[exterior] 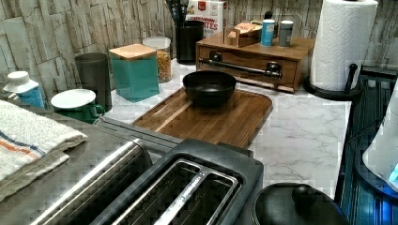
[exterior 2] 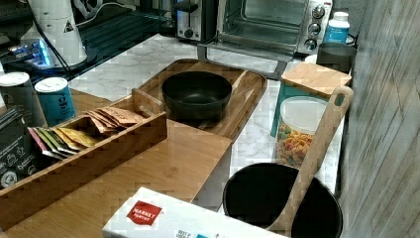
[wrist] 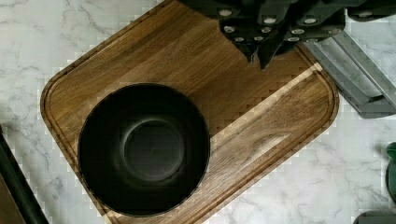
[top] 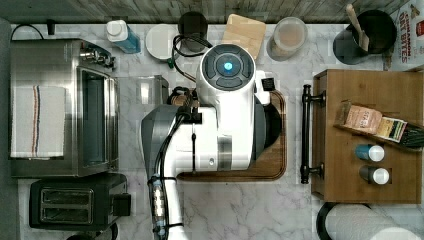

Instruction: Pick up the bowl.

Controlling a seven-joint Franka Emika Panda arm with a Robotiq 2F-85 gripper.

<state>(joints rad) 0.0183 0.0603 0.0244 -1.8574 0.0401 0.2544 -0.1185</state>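
- The bowl sits below my gripper and off to one side, on the wooden tray, near one end of it.
- My fingers look pressed together, grasping nothing (tips nearly touching in the wrist view).
- Risk: descending like this, I'd land on bare wood, or clip the rim and skid the bowl across the tray.
- Risk: the wall looks smooth and curved, so a shallow pinch could slip off.

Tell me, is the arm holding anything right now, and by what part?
Nothing is held. The gripper hangs above the wooden tray, jaws close together, and the bowl sits untouched on the tray.
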